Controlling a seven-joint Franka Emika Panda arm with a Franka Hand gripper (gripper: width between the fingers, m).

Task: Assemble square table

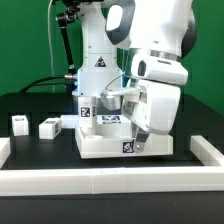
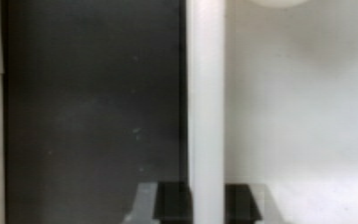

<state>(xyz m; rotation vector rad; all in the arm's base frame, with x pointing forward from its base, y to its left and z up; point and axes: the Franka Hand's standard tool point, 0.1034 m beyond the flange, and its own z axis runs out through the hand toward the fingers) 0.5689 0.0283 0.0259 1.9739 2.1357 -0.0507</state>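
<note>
The white square slab [image 1: 105, 140] lies on the black table in the middle of the exterior view, with tags on its front edge. A tagged white leg [image 1: 86, 108] stands on its far left corner. Two loose legs [image 1: 20, 123] [image 1: 48, 127] lie on the table to the exterior view's left. My gripper [image 1: 141, 138] reaches down at the slab's front edge, a finger showing below the hand. In the wrist view my gripper [image 2: 206, 203] has a dark finger on each side of the slab's raised rim [image 2: 206, 90], shut on it. The slab's flat face [image 2: 309, 120] lies beside the rim.
A long low white border wall [image 1: 110, 181] runs along the front and turns back at both sides [image 1: 205, 150]. The robot's base [image 1: 95, 60] stands behind the slab with cables at the left. Black table [image 2: 87, 100] shows beside the rim.
</note>
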